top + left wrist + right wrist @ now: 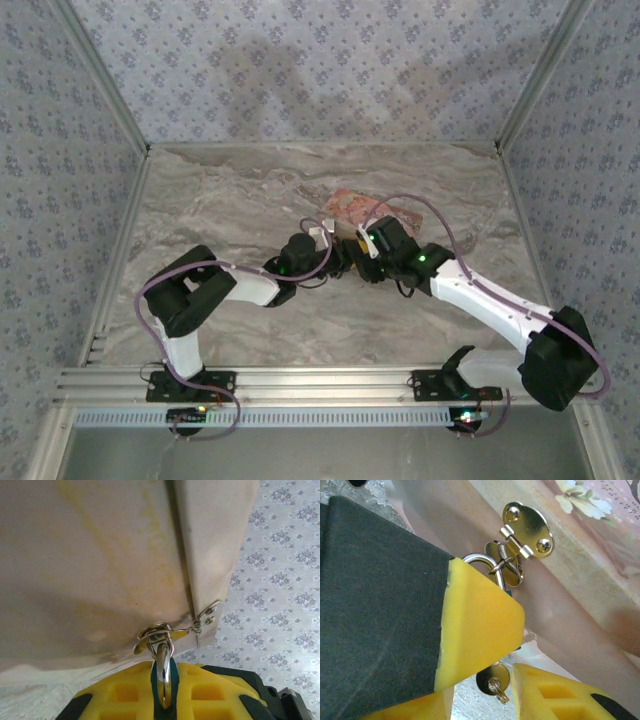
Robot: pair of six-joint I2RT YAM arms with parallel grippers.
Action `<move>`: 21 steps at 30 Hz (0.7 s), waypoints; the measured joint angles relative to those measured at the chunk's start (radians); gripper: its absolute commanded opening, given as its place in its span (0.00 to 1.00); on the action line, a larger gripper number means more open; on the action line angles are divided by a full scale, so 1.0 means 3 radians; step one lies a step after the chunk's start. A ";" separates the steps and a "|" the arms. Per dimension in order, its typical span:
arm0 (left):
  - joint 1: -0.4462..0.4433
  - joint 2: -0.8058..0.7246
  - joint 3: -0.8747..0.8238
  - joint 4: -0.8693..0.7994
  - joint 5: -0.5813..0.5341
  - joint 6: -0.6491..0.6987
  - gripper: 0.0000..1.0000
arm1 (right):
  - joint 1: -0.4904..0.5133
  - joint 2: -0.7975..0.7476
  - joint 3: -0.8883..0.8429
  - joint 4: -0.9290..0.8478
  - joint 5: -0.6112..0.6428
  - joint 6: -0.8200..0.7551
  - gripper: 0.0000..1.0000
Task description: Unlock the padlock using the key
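**Progress.** The task was judged partly done. The key [492, 677] was seen under the padlock [156, 681], apparently seated in its keyway, with a small ring hanging below it. The shackle [479, 560] was still passed through the hasp [527, 530] and looked closed. The turn of the key and the freeing of the shackle were judged left to do.

**Right gripper** [518, 647]. Nearest to its wrist camera, one broad yellow finger [480, 625] of the left gripper was laid across the padlock body. The right gripper's own fingers were set lower left and lower right, and the key showed in the gap between them. Whether the key was pinched could not be told.

**Left gripper** [163, 676]. The yellow fingers were pressed together on the padlock, and its bright shackle was clamped between them just below the hasp.

**Box** [350, 200]. Furthest off, a flowered box was stood on the marbled table [230, 190]. The lock hung at its near face, where both arms were met.
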 measured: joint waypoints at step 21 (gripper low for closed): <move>0.0027 0.0000 -0.0024 -0.0071 0.0024 0.0019 0.16 | 0.0167 0.0173 0.0149 -0.0142 0.0296 -0.0167 0.00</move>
